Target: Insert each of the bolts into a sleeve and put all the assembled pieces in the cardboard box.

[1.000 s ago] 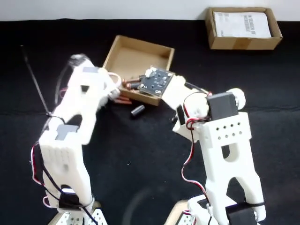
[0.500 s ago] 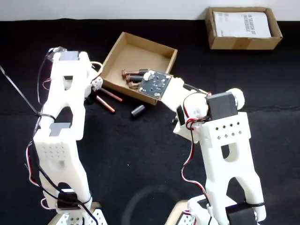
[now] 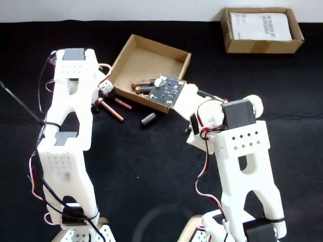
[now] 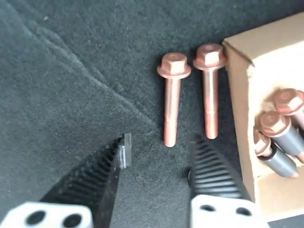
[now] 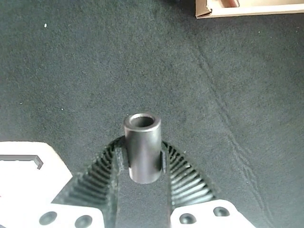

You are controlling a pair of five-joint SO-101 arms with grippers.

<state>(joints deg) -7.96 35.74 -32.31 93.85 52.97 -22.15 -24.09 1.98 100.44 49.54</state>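
Two copper bolts (image 4: 172, 95) (image 4: 209, 90) lie side by side on the black cloth beside the cardboard box (image 4: 240, 80). My left gripper (image 4: 161, 148) hangs open just short of their shank ends. Assembled pieces (image 4: 280, 133) lie inside the box. In the high view the left gripper (image 3: 100, 98) is left of the box (image 3: 126, 55), with the bolts (image 3: 110, 110) beside it. My right gripper (image 5: 142, 145) is shut on a grey sleeve (image 5: 142, 159) over the cloth. A dark sleeve (image 3: 148, 119) shows on the cloth left of the right gripper; it is not the same one.
A second, shallow cardboard box (image 3: 262, 30) with a printed sheet stands at the back right. The right arm's wrist board (image 3: 166, 89) overlaps the box's near wall. Black cloth covers the table, and a thin black cable (image 3: 20, 103) runs at the far left.
The left arm pulled back from the box's near corner to the left and now hangs by the two bolts. Assembled pieces show in the box, which shifted slightly. The right arm kept still.
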